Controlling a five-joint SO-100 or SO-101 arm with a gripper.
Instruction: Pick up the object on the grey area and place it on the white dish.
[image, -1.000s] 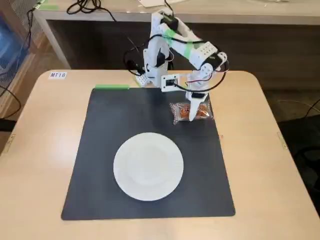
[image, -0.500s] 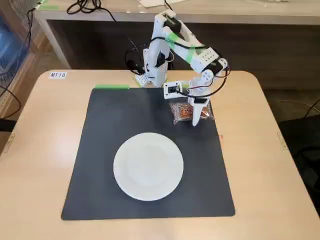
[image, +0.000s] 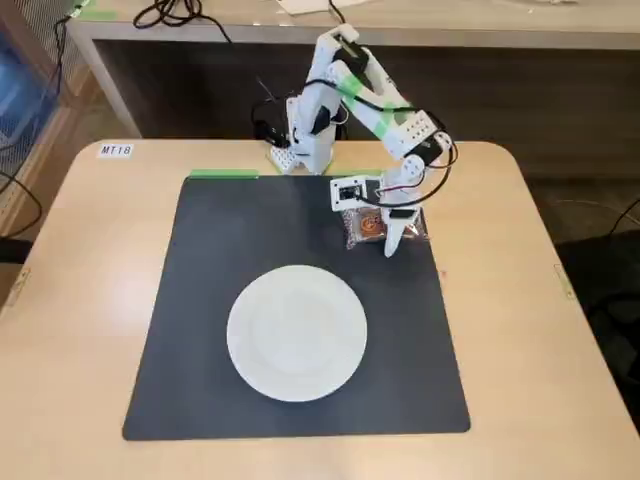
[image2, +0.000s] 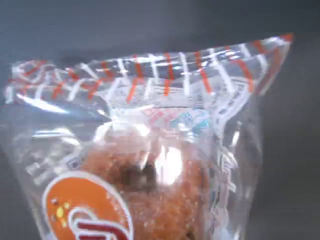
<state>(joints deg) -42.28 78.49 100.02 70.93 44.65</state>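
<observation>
The big beige worktop (image: 80, 300) holds everything. On it lies the grey area (image: 230, 250), a dark flat square mat. A green tape strip (image: 223, 174) runs along part of its far edge in the fixed view.

The white robot arm (image: 345, 95) stands just behind the mat and bends forward and down over it.

The white dish (image: 297, 333) sits on the mat, toward the near side. It is round and plain, and nothing is on it.

The gripper (image: 385, 232) points down at the far right part of the mat. The object (image: 368, 226) is right there at the gripper, well apart from the dish. It is a small snack in a clear, crinkly wrapper.

The wrist view shows the object (image2: 150, 175) very close up. It fills almost the whole picture. Inside is a brown, sugary round thing. The wrapper has red and white stripes along its top edge and an orange round label (image2: 85, 210) low on the left.

The gripper seems to be closed on the snack, but the fixed view is too small and blurry, so I cannot tell for sure.
</observation>
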